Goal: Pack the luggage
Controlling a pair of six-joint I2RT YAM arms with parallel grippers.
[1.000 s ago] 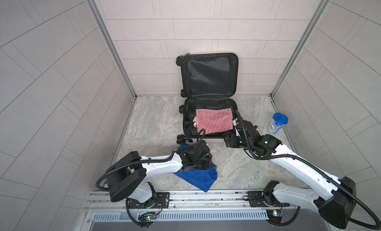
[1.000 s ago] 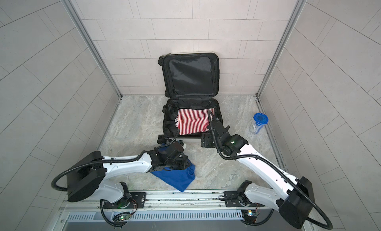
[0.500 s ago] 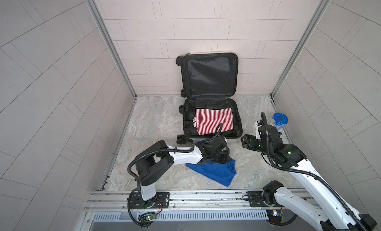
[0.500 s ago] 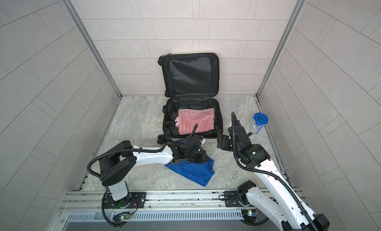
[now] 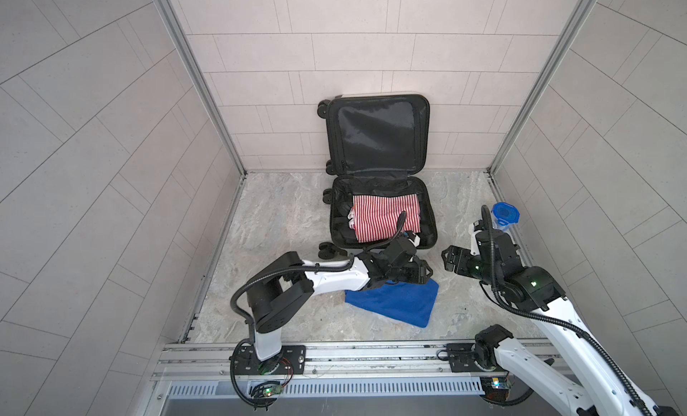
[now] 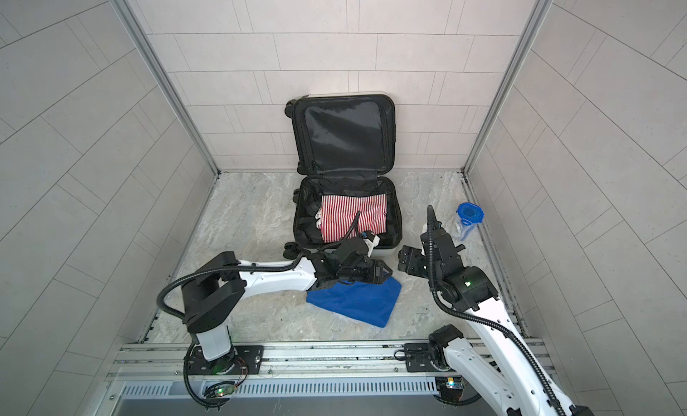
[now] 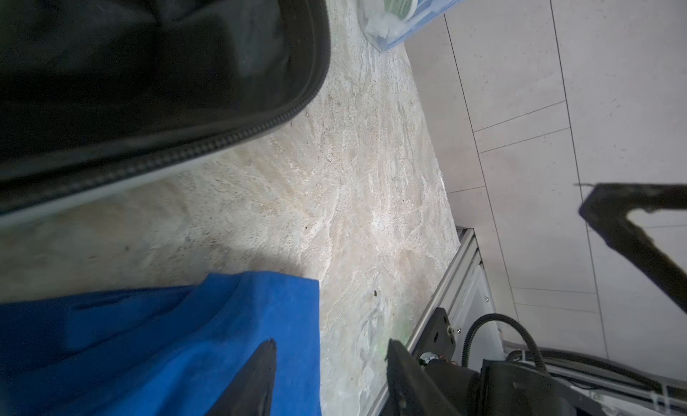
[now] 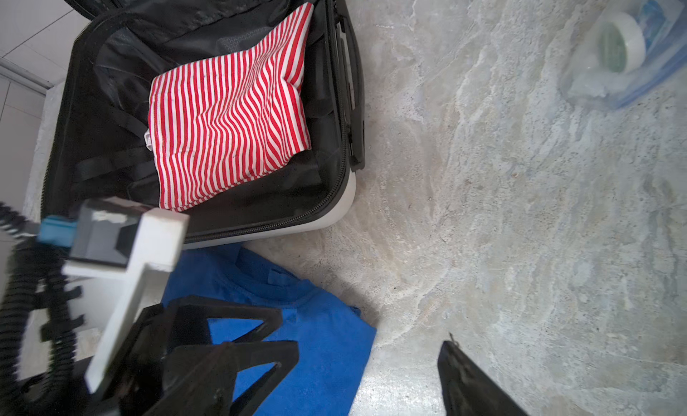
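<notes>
Top views both show luggage (image 5: 377, 135) open at back of worktop (image 5: 282, 217), lid against wall, striped garment (image 5: 383, 217) inside, left gripper (image 5: 423, 274) jaws parted over blue cloth (image 5: 394, 302), right gripper (image 5: 446, 261) jaws spread, empty.

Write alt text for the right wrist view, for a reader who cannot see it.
Open luggage holds a folded red-and-white striped cloth; beside it a blue cloth lies on the floor under the open left gripper.

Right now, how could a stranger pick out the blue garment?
Start at the open white suitcase. Just in front of it, on the floor, lies the folded blue T-shirt, its far edge under the left gripper. Unlike the red-and-white striped garment inside, it is plain and outside the case.
</notes>
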